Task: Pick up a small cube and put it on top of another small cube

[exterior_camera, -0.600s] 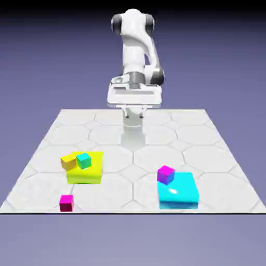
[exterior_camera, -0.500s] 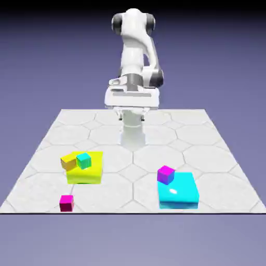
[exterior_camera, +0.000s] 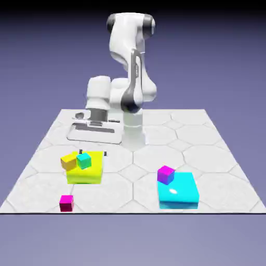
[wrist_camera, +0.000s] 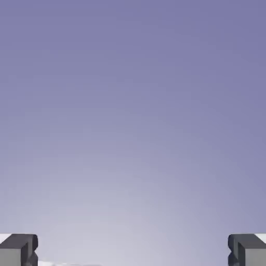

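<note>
one table (exterior_camera: pixel 218 156), tiled in pale hexagons, carries everything. one white arm (exterior_camera: pixel 130 57) bends down toward the exterior view's left, and its end effector (exterior_camera: pixel 92 153) hangs low just behind the yellow flat block. in the hand view the two grey fingertips (wrist_camera: pixel 18 249) sit at opposite bottom corners, spread wide with only blue-violet backdrop between them, so the end effector is open and holds nothing.

two flat blocks lie on the table: a cyan flat block (exterior_camera: pixel 178 191) on the exterior view's right and a yellow flat block (exterior_camera: pixel 85 168) on the left, well apart.

four small cubes in all. the purple cube (exterior_camera: pixel 165 174), with its brighter magenta top face up, sits at the cyan block's far left corner. a yellow cube (exterior_camera: pixel 68 161) and a teal cube (exterior_camera: pixel 83 160) sit touching side by side on the yellow block. the pink cube (exterior_camera: pixel 66 202) rests flat on the table near the front edge, in front of the yellow block, apart from it; being a cube it has no long axis, and its sides lie roughly square to the table edge.
</note>
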`<state>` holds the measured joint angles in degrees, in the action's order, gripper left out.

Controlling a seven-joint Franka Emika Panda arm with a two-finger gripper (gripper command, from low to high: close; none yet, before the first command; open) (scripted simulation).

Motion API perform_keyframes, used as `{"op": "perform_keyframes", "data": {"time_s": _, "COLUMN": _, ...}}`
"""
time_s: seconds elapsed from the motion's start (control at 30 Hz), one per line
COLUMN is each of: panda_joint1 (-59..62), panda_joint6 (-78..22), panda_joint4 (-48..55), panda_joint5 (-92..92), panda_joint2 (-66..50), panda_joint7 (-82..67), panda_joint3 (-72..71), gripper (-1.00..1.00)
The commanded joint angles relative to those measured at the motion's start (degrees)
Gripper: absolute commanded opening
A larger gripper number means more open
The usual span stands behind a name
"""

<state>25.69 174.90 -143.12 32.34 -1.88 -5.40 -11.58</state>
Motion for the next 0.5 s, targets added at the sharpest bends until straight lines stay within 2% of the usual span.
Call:
{"op": "perform_keyframes", "data": {"time_s": 0.0, "panda_joint1": 1.3, "panda_joint6": 0.05, "panda_joint4": 0.93, "panda_joint5": 1.69, "panda_joint2": -1.8, "panda_joint7": -2.5, "panda_joint3": -0.6, "gripper": 0.0}}
{"op": "perform_keyframes", "data": {"time_s": 0.4, "panda_joint1": 17.73, "panda_joint6": 0.61, "panda_joint4": 12.11, "panda_joint5": 21.89, "panda_joint2": -23.38, "panda_joint7": -32.4, "panda_joint3": -7.84, "gripper": 0.0}}
{"op": "perform_keyframes", "data": {"time_s": 0.47, "panda_joint1": 18.36, "panda_joint6": 0.63, "panda_joint4": 12.53, "panda_joint5": 22.66, "panda_joint2": -24.21, "panda_joint7": -33.54, "panda_joint3": -8.11, "gripper": 0.0}}
